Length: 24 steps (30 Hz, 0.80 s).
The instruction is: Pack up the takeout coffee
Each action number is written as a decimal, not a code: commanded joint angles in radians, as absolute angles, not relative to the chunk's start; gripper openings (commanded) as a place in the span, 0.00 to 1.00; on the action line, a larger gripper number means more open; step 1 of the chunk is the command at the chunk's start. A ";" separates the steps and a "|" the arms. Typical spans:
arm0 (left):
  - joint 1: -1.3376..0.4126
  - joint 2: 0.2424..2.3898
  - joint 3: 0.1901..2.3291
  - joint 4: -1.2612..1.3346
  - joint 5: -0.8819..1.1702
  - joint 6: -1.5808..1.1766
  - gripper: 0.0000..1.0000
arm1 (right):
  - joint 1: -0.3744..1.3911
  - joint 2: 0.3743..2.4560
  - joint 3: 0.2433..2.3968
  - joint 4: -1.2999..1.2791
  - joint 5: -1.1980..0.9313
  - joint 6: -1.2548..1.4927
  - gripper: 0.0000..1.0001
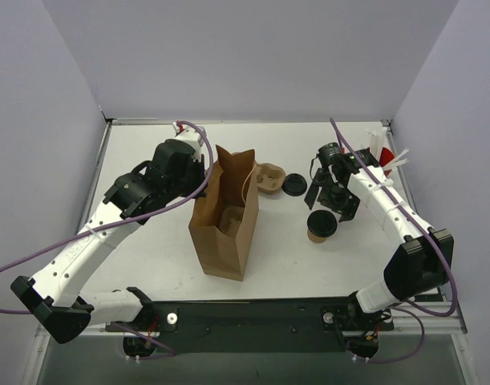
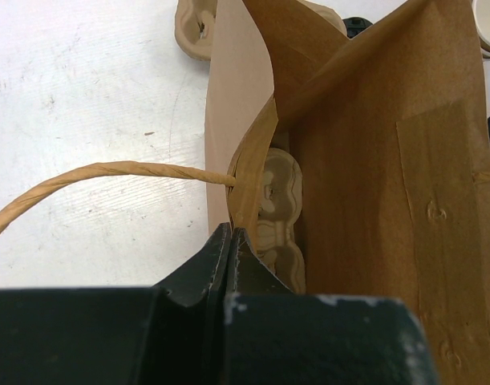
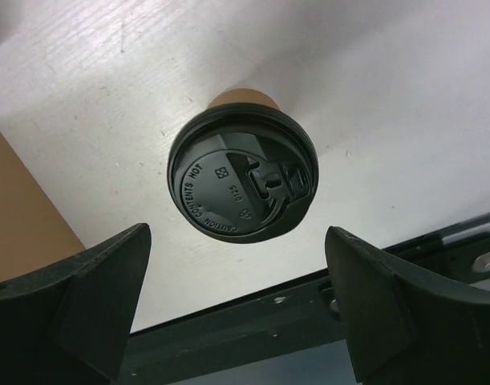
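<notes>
Two arms share one bench, and the largest thing on it, the brown paper bag, stands upright at the middle with its mouth open and a pulp cup carrier inside. The left gripper is clenched on the bag's rim beside the twisted paper handle, seemingly steadying it. The right gripper hangs released, fingers spread wide, above the takeout coffee, which stands upright on the bench right of the bag, apart from it. The step in hand looks like the reach for the cup. The next move calls for lowering the jaws around its body below the black lid, closing gently, then lifting it over the bag's rim.
</notes>
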<state>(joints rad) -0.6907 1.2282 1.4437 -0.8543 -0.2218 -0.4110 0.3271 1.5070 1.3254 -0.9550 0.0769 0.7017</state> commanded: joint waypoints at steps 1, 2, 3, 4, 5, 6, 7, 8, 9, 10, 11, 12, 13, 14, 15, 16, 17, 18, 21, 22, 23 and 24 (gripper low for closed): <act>-0.686 1.229 1.480 -0.827 -0.222 -0.407 0.00 | 0.321 1.448 1.264 -1.063 0.138 0.978 0.85; -0.684 1.227 1.480 -0.828 -0.222 -0.407 0.00 | 0.321 1.430 1.253 -1.060 0.134 1.030 0.86; -0.686 1.229 1.480 -0.827 -0.224 -0.407 0.00 | 0.322 1.418 1.244 -1.058 0.138 1.055 0.88; -0.686 1.229 1.482 -0.828 -0.222 -0.407 0.00 | 0.322 1.407 1.233 -1.058 0.141 1.086 0.89; -0.684 1.227 1.480 -0.831 -0.222 -0.403 0.00 | 0.319 1.385 1.215 -1.057 0.152 1.136 0.90; -0.686 1.227 1.482 -0.830 -0.224 -0.405 0.00 | 0.319 1.375 1.204 -1.058 0.153 1.167 0.93; -0.686 1.224 1.480 -0.830 -0.225 -0.405 0.00 | 0.315 1.365 1.195 -1.055 0.150 1.186 0.94; -0.686 1.223 1.479 -0.830 -0.225 -0.403 0.00 | 0.314 1.349 1.183 -1.054 0.152 1.202 0.95; -0.686 1.224 1.477 -0.828 -0.225 -0.405 0.00 | 0.313 1.341 1.177 -1.049 0.155 1.241 0.97; -0.686 1.224 1.479 -0.830 -0.224 -0.405 0.00 | 0.310 1.332 1.174 -1.042 0.155 1.252 0.97; -0.686 1.224 1.477 -0.828 -0.224 -0.405 0.00 | 0.310 1.321 1.172 -1.039 0.158 1.265 0.97; -0.686 1.224 1.477 -0.830 -0.224 -0.405 0.00 | 0.310 1.318 1.173 -1.034 0.164 1.287 0.97; -0.684 1.226 1.479 -0.828 -0.224 -0.405 0.00 | 0.308 1.318 1.175 -1.034 0.169 1.302 0.97; -0.684 1.224 1.479 -0.827 -0.224 -0.405 0.00 | 0.307 1.319 1.177 -1.034 0.169 1.311 0.98; -0.686 1.224 1.479 -0.827 -0.224 -0.403 0.00 | 0.299 1.324 1.177 -1.029 0.161 1.315 0.98; -0.686 1.224 1.479 -0.828 -0.224 -0.403 0.00 | 0.296 1.331 1.177 -1.028 0.146 1.324 0.98; -0.684 1.224 1.482 -0.827 -0.224 -0.402 0.00 | 0.293 1.344 1.178 -1.029 0.138 1.327 0.99; -0.684 1.226 1.482 -0.828 -0.225 -0.403 0.00 | 0.290 1.347 1.178 -1.026 0.134 1.336 0.99; -0.686 1.227 1.482 -0.831 -0.225 -0.400 0.00 | 0.290 1.367 1.178 -1.017 0.120 1.354 0.99; -0.684 1.227 1.483 -0.830 -0.225 -0.402 0.00 | 0.290 1.373 1.183 -1.017 0.118 1.364 0.99; -0.686 1.227 1.485 -0.831 -0.225 -0.402 0.00 | 0.288 1.381 1.184 -1.016 0.118 1.365 0.99; -0.684 1.229 1.483 -0.831 -0.225 -0.402 0.00 | 0.290 1.385 1.186 -1.014 0.118 1.365 0.99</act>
<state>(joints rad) -0.6907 1.2282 1.4441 -0.8543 -0.2230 -0.4091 0.2947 1.3544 1.1809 -0.9894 0.1154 1.3167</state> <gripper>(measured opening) 0.025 0.986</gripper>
